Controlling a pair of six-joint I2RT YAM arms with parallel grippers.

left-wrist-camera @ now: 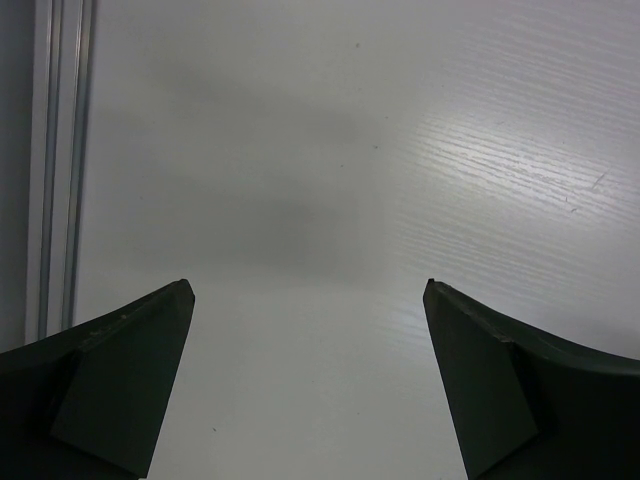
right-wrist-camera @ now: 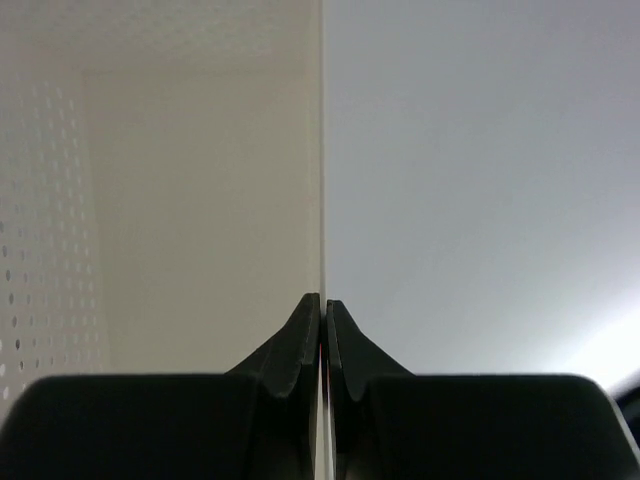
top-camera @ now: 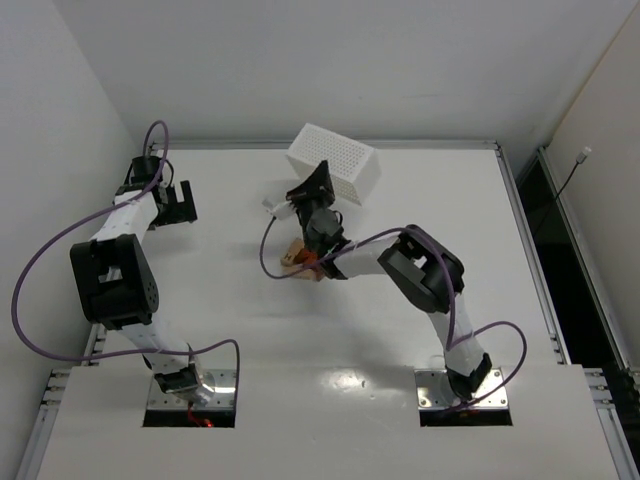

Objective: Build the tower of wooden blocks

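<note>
**Desk editor:** What does the overhead view give us?

**Photographer:** The whole desk. The right tool is clenched on the rim of a white perforated tray, which is tipped up at the far middle. A small cluster of tan and reddish-orange wooden blocks lies on the desk under the right arm's wrist. It is nearer the bases than the tray and apart from the fingertips. How the blocks are stacked is too small to tell.

**Desk editor:** And the wrist cameras?

**Photographer:** The right one shows the grip up close. The tool has its fingers pressed together on the tray's thin edge, with the perforated wall to the left. The blocks show only from above.

**Desk editor:** The left side?

**Photographer:** The left tool hangs at the far left, well apart from the blocks. In its own view the tool is released, jaws spread wide over bare desk with a faint grain. A metal rail runs along the edge.

**Desk editor:** The room?

**Photographer:** Pale walls on three sides, and purple cables looping off both arms.
</note>
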